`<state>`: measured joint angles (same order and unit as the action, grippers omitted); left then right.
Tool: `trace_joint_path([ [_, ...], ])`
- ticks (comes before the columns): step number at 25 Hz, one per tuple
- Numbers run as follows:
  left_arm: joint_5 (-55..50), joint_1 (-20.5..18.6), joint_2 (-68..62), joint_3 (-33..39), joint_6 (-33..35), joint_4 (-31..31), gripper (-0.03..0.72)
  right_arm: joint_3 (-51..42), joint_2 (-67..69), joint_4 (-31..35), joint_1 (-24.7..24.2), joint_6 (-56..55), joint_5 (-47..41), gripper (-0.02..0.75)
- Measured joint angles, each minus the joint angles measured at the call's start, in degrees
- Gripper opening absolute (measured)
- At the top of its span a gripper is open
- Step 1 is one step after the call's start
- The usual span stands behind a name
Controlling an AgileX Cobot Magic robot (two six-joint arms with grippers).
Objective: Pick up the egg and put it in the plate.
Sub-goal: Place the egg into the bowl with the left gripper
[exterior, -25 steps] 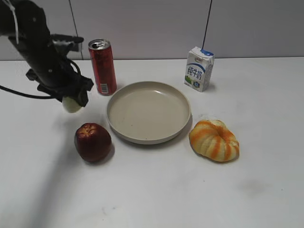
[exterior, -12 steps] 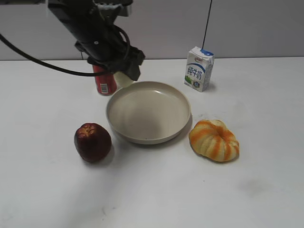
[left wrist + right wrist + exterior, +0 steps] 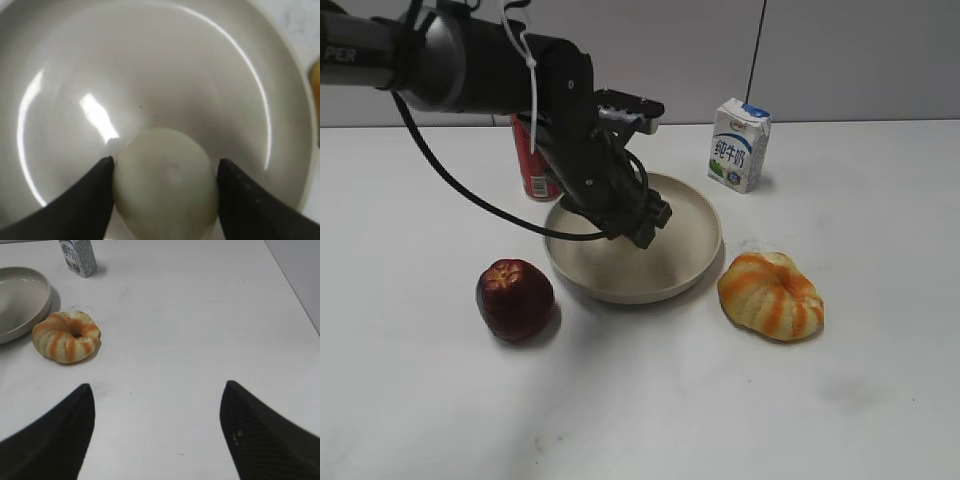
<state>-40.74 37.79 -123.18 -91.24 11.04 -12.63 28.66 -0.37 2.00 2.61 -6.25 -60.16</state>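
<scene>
The pale cream egg (image 3: 165, 182) sits between the two black fingers of my left gripper (image 3: 165, 172), which is shut on it. The gripper (image 3: 645, 228) hangs low over the middle of the beige plate (image 3: 695, 205); in the exterior view the arm hides the egg. In the left wrist view the plate's inside (image 3: 150, 75) fills the frame behind the egg. I cannot tell whether the egg touches the plate. My right gripper (image 3: 157, 405) is open and empty over bare table, out of the exterior view.
A dark red apple (image 3: 515, 298) lies left of the plate. A red can (image 3: 535, 170) stands behind the arm. A milk carton (image 3: 738, 144) stands at the back right. An orange-striped bun (image 3: 771, 295) lies right of the plate, also in the right wrist view (image 3: 66, 336).
My left arm has carried the egg from the left of the table, past the can, rightward to over the plate. Nothing else has moved.
</scene>
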Motion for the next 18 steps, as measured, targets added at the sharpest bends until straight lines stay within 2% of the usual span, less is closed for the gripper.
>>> trace_joint_path([
  [3,0.00,0.00,-1.71,0.00,0.00,1.12,0.492,0.00,0.00,0.00,0.00,0.00,0.00,0.589],
  [6,0.01,0.00,-2.26,0.00,0.00,1.96,0.601,0.00,0.00,0.00,0.00,0.00,0.00,0.589],
  [8,-0.06,0.00,-2.26,0.00,0.00,2.45,0.643,0.00,0.00,0.00,0.00,0.00,0.00,0.589],
  [12,-3.34,0.00,-1.58,-1.55,0.00,3.49,0.659,0.00,0.00,0.00,0.00,0.00,0.00,0.589],
  [18,-15.95,0.00,3.38,-9.79,0.00,7.07,0.655,0.00,0.00,0.00,0.00,0.00,0.00,0.589],
])
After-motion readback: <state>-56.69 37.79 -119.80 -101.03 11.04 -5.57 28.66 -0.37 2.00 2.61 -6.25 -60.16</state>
